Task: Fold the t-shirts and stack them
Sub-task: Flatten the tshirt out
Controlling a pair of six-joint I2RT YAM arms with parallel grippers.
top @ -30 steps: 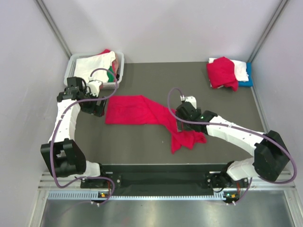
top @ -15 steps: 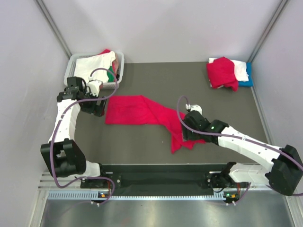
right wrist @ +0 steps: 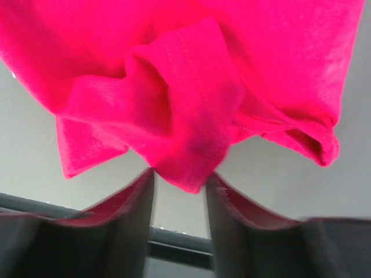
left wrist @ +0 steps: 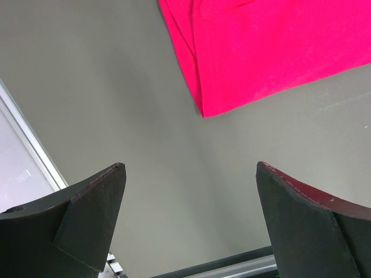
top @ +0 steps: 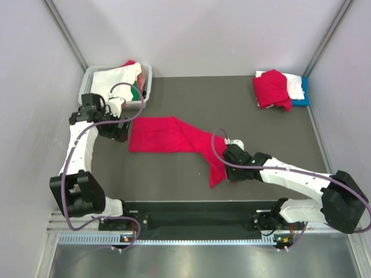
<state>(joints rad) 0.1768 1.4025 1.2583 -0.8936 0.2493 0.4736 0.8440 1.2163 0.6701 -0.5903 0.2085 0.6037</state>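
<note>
While the right gripper (right wrist: pixel 179 180) nips only a bunched fold at the near end of the red t-shirt (top: pixel 168 136), that thin bite could slip, or drag the spread cloth into a heap. The left gripper (left wrist: pixel 190 169) hangs wide open just beside the shirt's left edge. Dark grey table (top: pixel 191 92), pale walls (top: pixel 203 35) — folded shirts (top: pixel 278 87) stacked at the far right corner.

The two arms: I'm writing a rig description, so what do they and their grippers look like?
The left arm and right arm both have white link shells with bulky black joints. A thin purple-grey cable loops loosely along each. The left gripper and right gripper carry dark, wedge-shaped fingers with flat inner faces. No markings are legible.
</note>
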